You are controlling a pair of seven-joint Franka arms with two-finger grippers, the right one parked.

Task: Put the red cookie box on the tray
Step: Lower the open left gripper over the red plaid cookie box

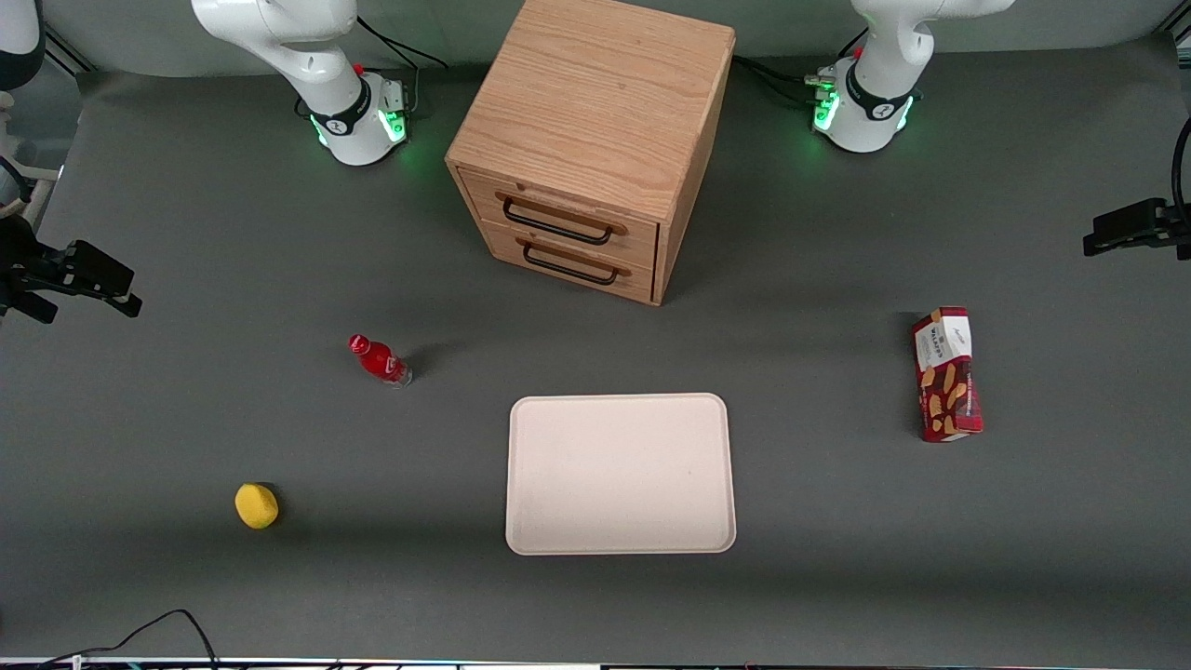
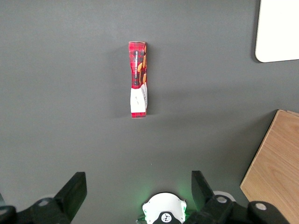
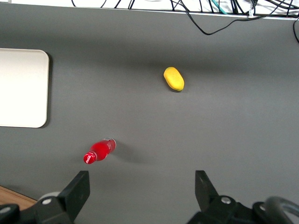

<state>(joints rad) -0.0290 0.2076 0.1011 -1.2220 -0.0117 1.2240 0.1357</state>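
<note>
Our gripper [image 2: 135,198] wide open and empty above the table, red cookie box [image 1: 947,374] well apart from tray [image 1: 621,540].

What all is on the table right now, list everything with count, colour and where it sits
Red cookie box: one, dark red, white end, toward the working arm's end of the table, apart from the tray.
Tray: one, cream, in front of the drawer cabinet.
Drawer cabinet: one, wooden, two black handles.
Bottle: one, red, toward the parked arm's end.
Yellow object: one, nearer the front camera than the bottle.
End effector: open, above the table, holding nothing.
</note>
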